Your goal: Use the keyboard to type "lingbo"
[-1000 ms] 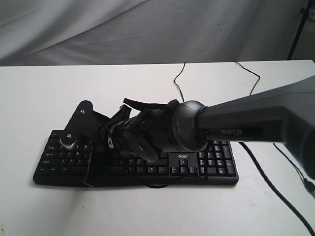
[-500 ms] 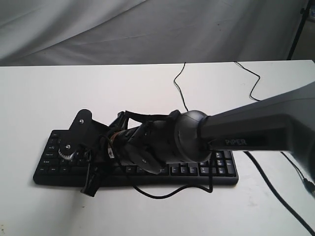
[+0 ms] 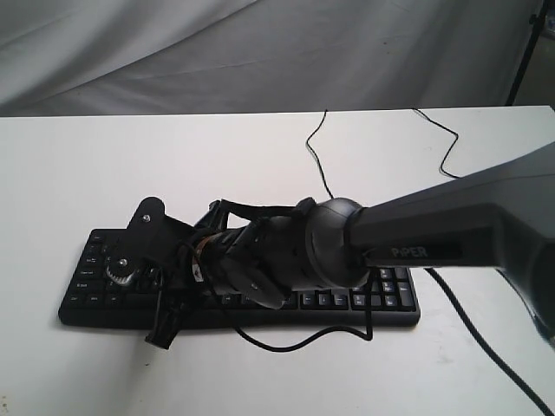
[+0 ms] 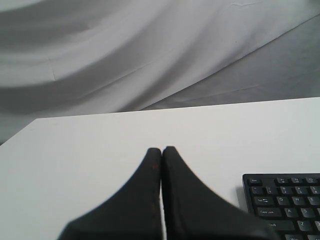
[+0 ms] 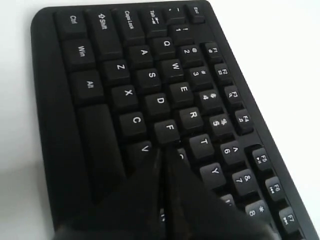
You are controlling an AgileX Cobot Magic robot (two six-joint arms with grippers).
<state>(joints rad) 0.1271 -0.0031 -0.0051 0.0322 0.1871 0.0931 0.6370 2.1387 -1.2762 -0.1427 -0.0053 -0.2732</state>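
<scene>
Keyboard (image 3: pixel 383 290) on white table (image 3: pixel 87 156), grey drape (image 3: pixel 260 52) behind, possibly fabric

A black keyboard (image 3: pixel 386 299) lies on the white surface (image 3: pixel 104 156). The right arm (image 3: pixel 451 230) reaches across from the right, with the right gripper (image 3: pixel 165 290) low over the keyboard's left half. A thin cable (image 3: pixel 308 143) trails toward the back edge.

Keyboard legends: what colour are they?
White, on the black keyboard; clearest in the right wrist view.
</scene>
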